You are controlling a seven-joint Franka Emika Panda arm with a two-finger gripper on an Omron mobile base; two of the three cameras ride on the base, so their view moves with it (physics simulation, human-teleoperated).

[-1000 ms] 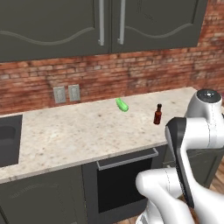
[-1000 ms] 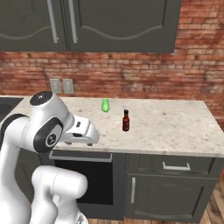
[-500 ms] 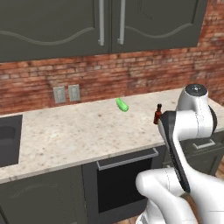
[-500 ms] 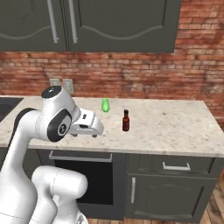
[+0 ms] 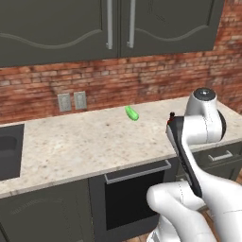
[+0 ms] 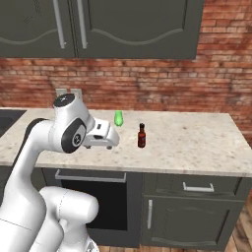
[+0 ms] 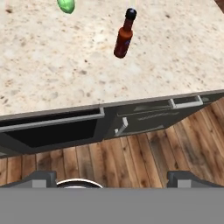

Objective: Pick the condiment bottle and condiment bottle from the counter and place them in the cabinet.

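Observation:
A dark red condiment bottle [image 6: 141, 136] stands upright near the middle of the speckled counter [image 6: 197, 147]. It also stands near the top of the hand view [image 7: 124, 34]; in the left base view my arm hides part of it. A green condiment bottle [image 6: 118, 118] lies behind it by the brick wall [image 5: 132, 113] [image 7: 66, 5]. My gripper [image 6: 106, 141] hovers over the counter's front edge, left of the red bottle and apart from it. It is open and empty [image 7: 113, 179]. The dark upper cabinet [image 5: 118, 28] has both doors shut.
A sink [image 5: 7, 151] is sunk into the counter at the far left. Two wall outlets [image 5: 71, 100] sit on the brick wall. Below the counter are a dark appliance front [image 5: 137, 189] and a drawer and door [image 6: 197, 206], above a wooden floor [image 7: 131, 162].
My arm has swung up and forward, bringing the hand over the counter's front edge. Both bottles stayed in place and the jaws stayed open.

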